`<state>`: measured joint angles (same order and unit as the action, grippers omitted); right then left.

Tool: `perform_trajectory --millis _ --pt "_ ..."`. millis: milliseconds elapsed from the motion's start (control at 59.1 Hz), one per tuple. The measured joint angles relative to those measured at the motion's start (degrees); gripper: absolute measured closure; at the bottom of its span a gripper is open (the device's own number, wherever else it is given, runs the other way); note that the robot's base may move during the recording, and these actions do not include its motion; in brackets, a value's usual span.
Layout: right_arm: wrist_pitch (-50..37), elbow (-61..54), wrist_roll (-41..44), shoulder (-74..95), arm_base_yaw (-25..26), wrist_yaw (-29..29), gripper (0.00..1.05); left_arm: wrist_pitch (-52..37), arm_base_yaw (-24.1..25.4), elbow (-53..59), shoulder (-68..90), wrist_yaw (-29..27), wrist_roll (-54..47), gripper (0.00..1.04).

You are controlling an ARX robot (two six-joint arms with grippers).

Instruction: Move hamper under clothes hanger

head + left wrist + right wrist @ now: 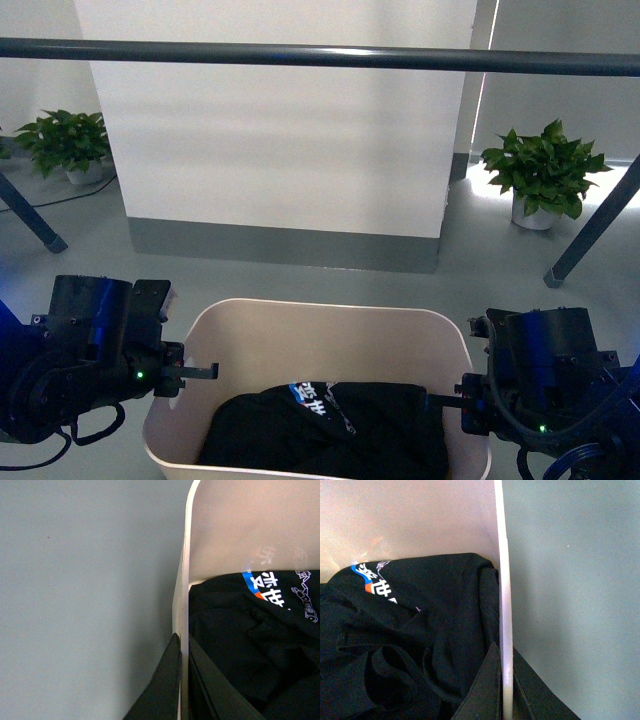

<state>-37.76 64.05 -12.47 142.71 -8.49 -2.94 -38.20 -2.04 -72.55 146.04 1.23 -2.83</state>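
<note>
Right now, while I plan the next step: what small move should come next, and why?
Probably lower the hamper to the floor here and open both grippers: the left gripper and right gripper each clamp a side wall, and the feet of the drying rack stand farther ahead.

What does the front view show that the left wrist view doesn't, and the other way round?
Only the front view shows the clothes hanger bar overhead, its slanted legs, two potted plants, the white wall and both arms. Only the left wrist view shows, close up, the left jaws closed on the hamper rim, one inside, one outside. Both show the hamper, the black T-shirt inside it and the grey floor.
</note>
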Motion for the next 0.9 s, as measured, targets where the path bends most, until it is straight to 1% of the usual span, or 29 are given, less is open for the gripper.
perform_trajectory --millis 356,389,457,559,576,610,627,643,677,694,728,745,762,796,897 --pt "0.11 0.94 -0.48 1.42 0.17 0.22 1.02 -0.87 -0.42 0.0 0.81 -0.85 -1.29 1.01" --pt "0.11 1.01 -0.48 1.44 0.17 0.22 1.02 -0.87 -0.44 0.0 0.81 -0.87 -1.27 0.98" --pt "0.13 1.18 -0.39 1.57 0.17 0.22 1.02 -0.85 -0.59 -0.02 0.81 -1.25 -2.12 0.87" --pt "0.26 1.49 -0.39 1.77 0.26 -0.7 0.89 -0.83 -0.66 -0.17 0.81 -1.22 -2.29 0.74" --pt "0.33 1.49 -0.39 1.77 0.39 -0.96 0.85 -0.83 -0.7 -0.24 0.81 -1.27 -2.32 0.7" --pt "0.35 1.55 -0.44 1.77 0.57 -1.03 0.82 -0.83 -0.72 -0.28 0.81 -1.51 -2.36 0.67" --pt "0.37 1.6 -0.42 1.77 0.66 -1.03 0.8 -0.81 -0.74 -0.31 0.81 -1.7 -2.38 0.63" --pt "0.37 1.68 -0.44 1.77 0.85 -1.05 0.76 -0.79 -0.74 -0.31 0.81 -1.68 -2.38 0.62" --pt "0.37 1.75 -0.44 1.77 0.98 -1.03 0.73 -0.66 -0.74 -0.31 0.81 -1.73 -2.38 0.58" --pt "0.37 1.79 -0.44 1.77 1.07 -1.05 0.69 -0.59 -0.74 -0.33 0.81 -1.81 -2.34 0.54" --pt "0.37 1.79 -0.44 1.77 1.16 -1.05 0.66 -0.46 -0.74 -0.33 0.81 -1.9 -2.21 0.51" --pt "0.37 1.79 -0.44 1.77 1.2 -1.05 0.64 -0.35 -0.74 -0.33 0.81 -2.01 -2.16 0.47" --pt "0.37 1.79 -0.44 1.77 1.31 -1.14 0.59 -0.26 -0.74 -0.33 0.81 -2.1 -2.14 0.44" --pt "0.37 1.79 -0.44 1.77 1.42 -1.33 0.52 -0.11 -0.74 -0.33 0.76 -2.12 -2.14 0.36" --pt "0.31 1.77 -0.44 1.7 1.6 -1.38 0.36 -0.09 -0.74 -0.33 0.33 -2.08 -1.99 0.2"
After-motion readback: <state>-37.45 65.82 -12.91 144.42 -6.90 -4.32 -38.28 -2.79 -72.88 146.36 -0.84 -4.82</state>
